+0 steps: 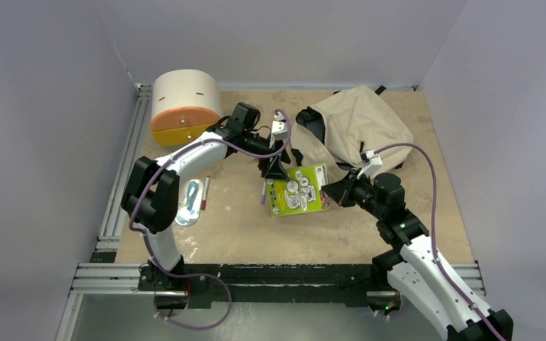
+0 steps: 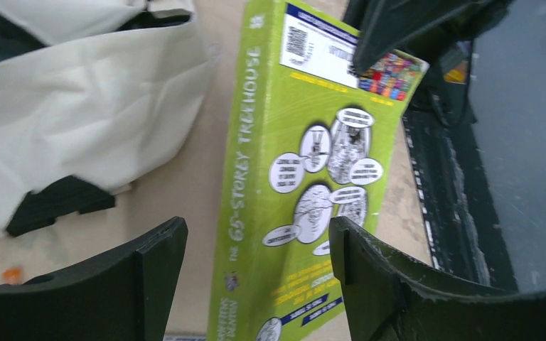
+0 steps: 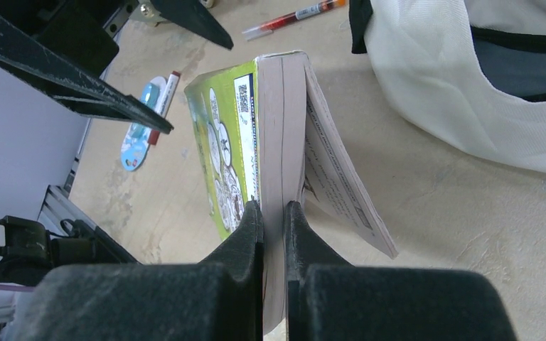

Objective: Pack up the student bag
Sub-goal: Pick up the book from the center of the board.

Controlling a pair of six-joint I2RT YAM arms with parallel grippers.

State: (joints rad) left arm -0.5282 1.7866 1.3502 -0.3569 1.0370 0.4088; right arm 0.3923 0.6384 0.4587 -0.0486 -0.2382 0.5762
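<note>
On the far right of the bench (image 1: 242, 234) lies one beige student bag (image 1: 355, 131). Two arms bend inward: the right arm (image 1: 412, 241), with jaws clamped on the edge of the one green book (image 1: 300, 190), "The 65-Storey Treehouse"; the left arm (image 1: 185, 153), with jaws apart, hovers over it.

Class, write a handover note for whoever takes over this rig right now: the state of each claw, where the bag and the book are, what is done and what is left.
Right claw: shut on the lime-green paperback book, pinching its page block at one end; some pages and a cover splay loose.
Left claw: open, poised at the book's other end, not gripping.
Soft beige fabric backpack: slumped on the table beside the book.
Done: book grasped.
Left: get the book into the backpack. The pens by the left arm also lie outside it.
</note>
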